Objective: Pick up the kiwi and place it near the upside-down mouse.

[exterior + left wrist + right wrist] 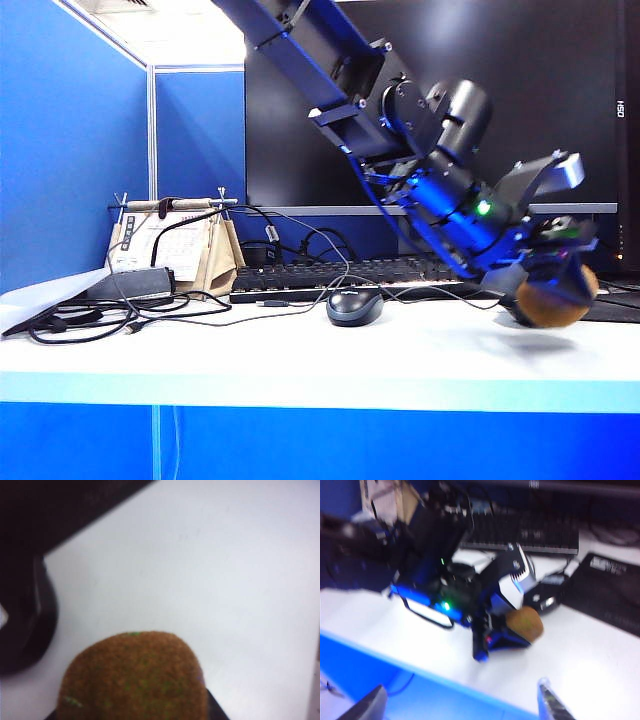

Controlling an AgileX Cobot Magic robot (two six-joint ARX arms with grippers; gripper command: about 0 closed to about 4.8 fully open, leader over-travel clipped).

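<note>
While clamped on the kiwi (552,300) low over the table's (300,350) right side, left gripper (545,285) risks bumping the upside-down mouse (546,600) just beyond; right gripper (460,705) open, nearer.

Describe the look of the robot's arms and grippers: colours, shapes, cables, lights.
The left arm is a boxy black beam ending in rounded black joint housings, with thin dark cables along its underside. Its wrist glows blue and carries a small green light and a grey block. The left gripper has dark angular fingers. Of the right gripper, only two blurred grey fingertips show in its wrist view.
</note>
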